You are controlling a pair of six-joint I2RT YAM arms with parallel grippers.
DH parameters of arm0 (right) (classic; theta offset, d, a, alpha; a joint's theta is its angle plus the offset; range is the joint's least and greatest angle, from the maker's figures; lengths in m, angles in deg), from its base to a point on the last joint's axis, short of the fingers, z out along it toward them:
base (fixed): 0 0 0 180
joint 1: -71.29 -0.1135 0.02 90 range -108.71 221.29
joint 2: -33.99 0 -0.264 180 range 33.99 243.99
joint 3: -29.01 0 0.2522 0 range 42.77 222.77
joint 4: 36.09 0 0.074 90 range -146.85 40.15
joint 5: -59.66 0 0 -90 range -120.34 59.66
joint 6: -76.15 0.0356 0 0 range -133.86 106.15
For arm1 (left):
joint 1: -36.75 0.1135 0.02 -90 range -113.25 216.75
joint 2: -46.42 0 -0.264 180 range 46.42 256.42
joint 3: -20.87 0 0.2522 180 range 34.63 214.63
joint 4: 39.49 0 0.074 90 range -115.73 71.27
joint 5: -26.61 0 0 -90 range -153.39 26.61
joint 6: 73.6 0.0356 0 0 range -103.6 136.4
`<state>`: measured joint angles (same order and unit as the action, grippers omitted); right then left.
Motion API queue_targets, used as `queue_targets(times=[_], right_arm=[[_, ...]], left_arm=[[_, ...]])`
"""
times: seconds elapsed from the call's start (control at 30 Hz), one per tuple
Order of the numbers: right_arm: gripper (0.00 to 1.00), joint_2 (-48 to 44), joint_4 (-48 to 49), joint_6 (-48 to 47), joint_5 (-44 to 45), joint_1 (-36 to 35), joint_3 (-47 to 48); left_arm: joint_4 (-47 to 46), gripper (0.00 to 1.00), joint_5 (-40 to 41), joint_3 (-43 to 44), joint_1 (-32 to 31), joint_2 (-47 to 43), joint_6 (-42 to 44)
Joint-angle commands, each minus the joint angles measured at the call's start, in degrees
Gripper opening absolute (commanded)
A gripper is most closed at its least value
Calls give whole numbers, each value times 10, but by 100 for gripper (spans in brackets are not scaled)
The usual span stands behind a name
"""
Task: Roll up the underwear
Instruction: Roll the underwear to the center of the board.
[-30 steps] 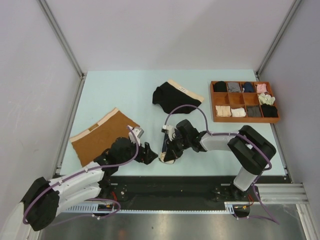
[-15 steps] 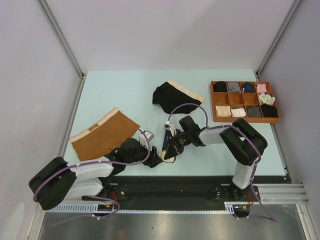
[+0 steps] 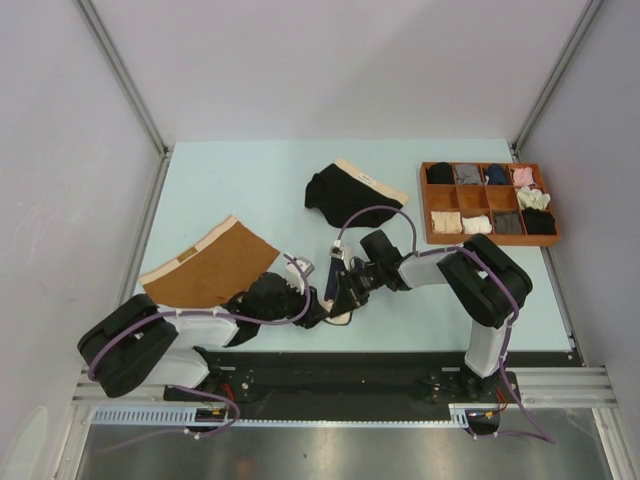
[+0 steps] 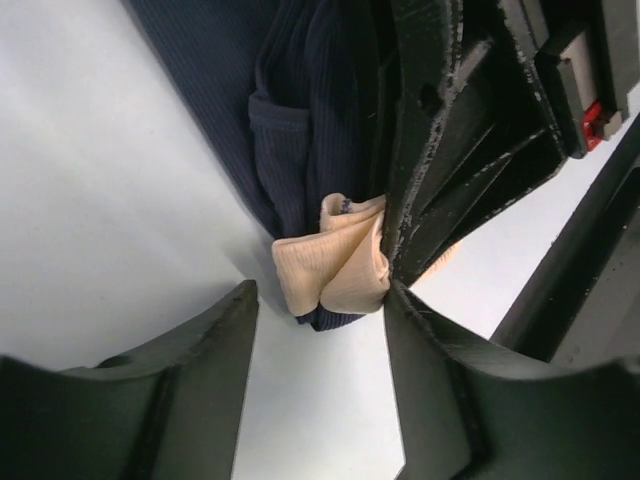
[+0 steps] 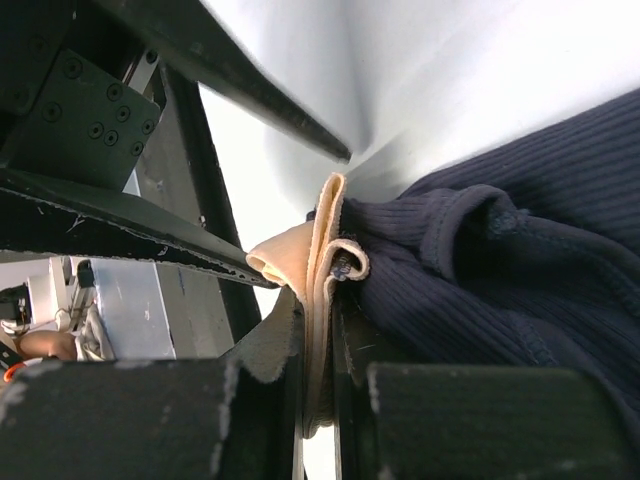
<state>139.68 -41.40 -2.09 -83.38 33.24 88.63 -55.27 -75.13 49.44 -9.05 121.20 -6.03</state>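
Note:
The navy blue briefs point(image 3: 333, 290) lie bunched at the near middle of the table, between my two grippers. My right gripper point(image 3: 343, 293) is shut on their beige waistband point(image 5: 318, 270), with the navy fabric point(image 5: 520, 250) spilling to its right. My left gripper point(image 3: 314, 311) is open; its jaws point(image 4: 320, 330) stand either side of the folded waistband end point(image 4: 335, 265), right against the right gripper's fingers. The rust-brown briefs point(image 3: 205, 268) lie flat at the left. The black briefs point(image 3: 345, 192) lie crumpled at the far middle.
A wooden divided tray point(image 3: 426, 205) at the far right holds several rolled garments. The arm bases and a black rail run along the near table edge point(image 3: 400, 355). Grey walls close the left, back and right sides.
My left arm has swung right and its gripper now sits against the navy briefs by the right gripper. The right gripper has shifted slightly, still holding the waistband.

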Motion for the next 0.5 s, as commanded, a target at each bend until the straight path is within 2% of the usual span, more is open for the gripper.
queue_targets(times=[0.0, 0.07, 0.13, 0.17, 0.2, 0.27, 0.3, 0.33, 0.37, 0.4, 0.47], right_arm=[[2, 10, 8, -17, 10, 5, 13], [6, 5, 7, -17, 7, 6, 14], [16, -1, 3, -18, 8, 6, 17], [20, -4, 1, -19, 8, 6, 19], [29, -6, -2, -22, 9, 6, 20], [36, -15, -11, -25, 12, 6, 24], [49, -20, -12, -25, 13, 6, 24], [57, -23, -15, -25, 15, 6, 25], [63, -26, -18, -27, 17, 6, 25], [75, -35, -20, -27, 21, 7, 26], [82, -45, -25, -29, 27, 8, 23]], left_arm=[[-68, 54, 7, 11, -3, 18, 0], [-81, 47, 4, 8, -3, 23, -2], [-101, 45, 2, 2, -3, 27, -8], [-109, 39, 0, 1, -3, 29, -9], [-115, 35, -2, -2, -3, 33, -13], [-133, 23, -6, -3, -3, 46, -18], [-137, 20, -7, -1, -3, 49, -20], [-147, 17, -11, -2, -3, 53, -22], [-153, 9, -13, -3, -3, 60, -24], [-159, 3, -13, -6, -3, 63, -33], [-158, 0, -13, -3, -3, 70, -39]])
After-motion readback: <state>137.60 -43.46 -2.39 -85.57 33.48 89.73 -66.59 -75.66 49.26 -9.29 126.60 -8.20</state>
